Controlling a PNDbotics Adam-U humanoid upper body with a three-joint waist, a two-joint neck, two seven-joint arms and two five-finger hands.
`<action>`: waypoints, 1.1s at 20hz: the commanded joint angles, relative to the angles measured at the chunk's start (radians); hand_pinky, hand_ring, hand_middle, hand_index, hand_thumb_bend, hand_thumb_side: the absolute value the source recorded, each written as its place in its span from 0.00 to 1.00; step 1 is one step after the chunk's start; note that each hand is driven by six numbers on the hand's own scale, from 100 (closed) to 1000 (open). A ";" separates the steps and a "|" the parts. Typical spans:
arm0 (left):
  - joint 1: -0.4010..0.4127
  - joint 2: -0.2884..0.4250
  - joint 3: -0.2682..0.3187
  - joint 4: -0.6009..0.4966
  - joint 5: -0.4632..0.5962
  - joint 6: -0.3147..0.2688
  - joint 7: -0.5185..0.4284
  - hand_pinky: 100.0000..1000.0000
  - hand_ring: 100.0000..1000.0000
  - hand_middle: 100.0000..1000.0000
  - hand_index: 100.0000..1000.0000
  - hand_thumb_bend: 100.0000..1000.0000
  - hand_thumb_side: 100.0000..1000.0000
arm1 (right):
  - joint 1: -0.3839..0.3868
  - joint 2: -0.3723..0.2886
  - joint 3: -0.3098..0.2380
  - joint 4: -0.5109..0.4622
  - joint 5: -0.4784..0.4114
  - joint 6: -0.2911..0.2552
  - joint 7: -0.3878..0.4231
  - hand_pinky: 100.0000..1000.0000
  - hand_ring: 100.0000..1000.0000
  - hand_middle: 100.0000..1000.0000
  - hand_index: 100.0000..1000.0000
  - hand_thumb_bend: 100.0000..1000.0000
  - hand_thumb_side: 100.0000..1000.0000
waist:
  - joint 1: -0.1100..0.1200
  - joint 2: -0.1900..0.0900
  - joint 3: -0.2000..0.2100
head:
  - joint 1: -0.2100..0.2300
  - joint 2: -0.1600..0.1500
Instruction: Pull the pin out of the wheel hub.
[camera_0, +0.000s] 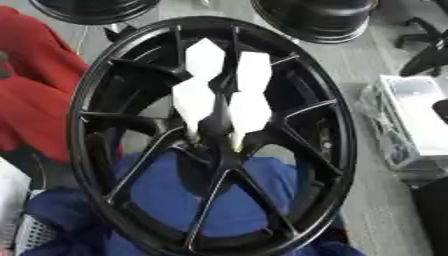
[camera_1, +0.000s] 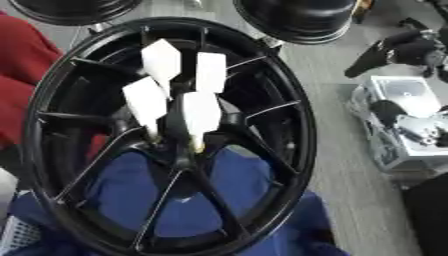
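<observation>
My left hand is out of sight; four white pins (camera_0: 249, 111) stand in the black wheel hub (camera_0: 214, 134)

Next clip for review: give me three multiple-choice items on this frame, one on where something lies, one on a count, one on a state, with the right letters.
1. What shows through the lower spokes of the black wheel?
A. blue cloth
B. a yellow box
C. green grass

2. How many white pins stand at the hub?
A. one
B. four
C. seven

3. Is either robot hand on the pins?
A. the left hand holds one
B. the right hand holds one
C. no hand is on them

Answers: 1 A, the blue cloth fills the gaps between the lower spokes. 2 B, four white diamond-shaped pieces cluster above the hub. 3 C, neither eye view shows a hand on the pins, so all the pins stand untouched.
</observation>
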 joint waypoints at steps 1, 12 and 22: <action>-0.004 0.030 -0.004 -0.021 -0.002 0.000 -0.006 0.67 0.69 0.53 0.62 0.42 0.49 | -0.058 -0.047 0.014 -0.009 -0.010 0.018 0.075 0.83 0.81 0.73 0.84 0.00 0.66 | 0.000 -0.031 0.001 | -0.006 0.007; -0.001 0.029 -0.011 -0.021 0.003 0.005 -0.014 0.67 0.69 0.53 0.62 0.41 0.49 | -0.250 0.042 0.128 -0.009 -0.096 0.173 0.189 0.82 0.81 0.72 0.85 0.00 0.73 | -0.009 -0.041 0.013 | 0.000 0.020; 0.012 0.025 -0.010 -0.021 0.006 0.013 -0.013 0.67 0.69 0.53 0.62 0.40 0.49 | -0.385 0.199 0.195 -0.009 -0.168 0.283 0.266 0.83 0.81 0.75 0.89 0.00 0.75 | -0.015 -0.055 0.007 | 0.015 0.043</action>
